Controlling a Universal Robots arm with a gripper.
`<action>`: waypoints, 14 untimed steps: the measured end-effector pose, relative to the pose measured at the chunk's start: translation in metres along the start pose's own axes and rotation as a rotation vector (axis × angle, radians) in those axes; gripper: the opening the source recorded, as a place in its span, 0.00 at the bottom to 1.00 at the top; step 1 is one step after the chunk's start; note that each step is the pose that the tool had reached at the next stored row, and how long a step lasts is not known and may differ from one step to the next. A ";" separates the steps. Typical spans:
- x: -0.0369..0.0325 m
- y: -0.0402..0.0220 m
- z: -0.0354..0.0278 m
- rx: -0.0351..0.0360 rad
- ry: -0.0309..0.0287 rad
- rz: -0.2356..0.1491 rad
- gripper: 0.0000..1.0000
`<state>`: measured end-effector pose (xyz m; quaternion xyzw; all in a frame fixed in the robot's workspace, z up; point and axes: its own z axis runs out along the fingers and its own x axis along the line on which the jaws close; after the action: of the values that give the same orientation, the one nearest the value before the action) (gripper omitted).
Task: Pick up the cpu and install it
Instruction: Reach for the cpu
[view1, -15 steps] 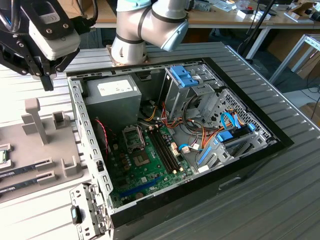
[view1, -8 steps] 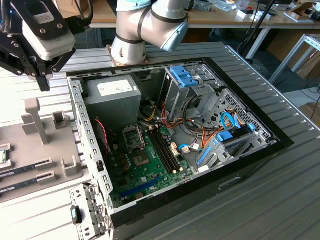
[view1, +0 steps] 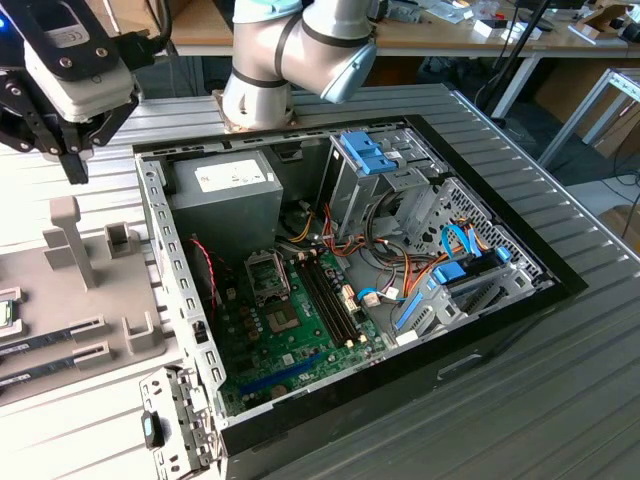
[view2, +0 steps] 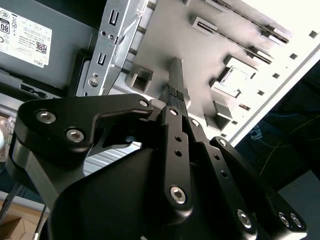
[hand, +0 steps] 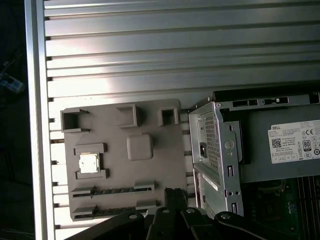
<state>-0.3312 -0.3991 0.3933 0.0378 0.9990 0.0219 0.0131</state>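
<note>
cpu (hand: 89, 163) | in grey holder (hand: 150, 172) | well apart from closed fingers (hand: 171, 198)

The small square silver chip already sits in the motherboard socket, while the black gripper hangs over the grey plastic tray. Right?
No. The first wrist view shows the small square silver cpu lying on the grey plastic tray, not in the socket. The black gripper does hang over that tray.
</note>
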 end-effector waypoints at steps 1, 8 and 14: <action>0.0015 -0.0001 0.0000 0.0000 0.0000 0.000 0.10; 0.0114 -0.0008 -0.0003 0.0000 0.0000 0.000 0.10; 0.0208 -0.0016 -0.0006 0.0000 0.0000 0.000 0.10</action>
<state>-0.3521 -0.3991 0.3933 0.0379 0.9990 0.0219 0.0131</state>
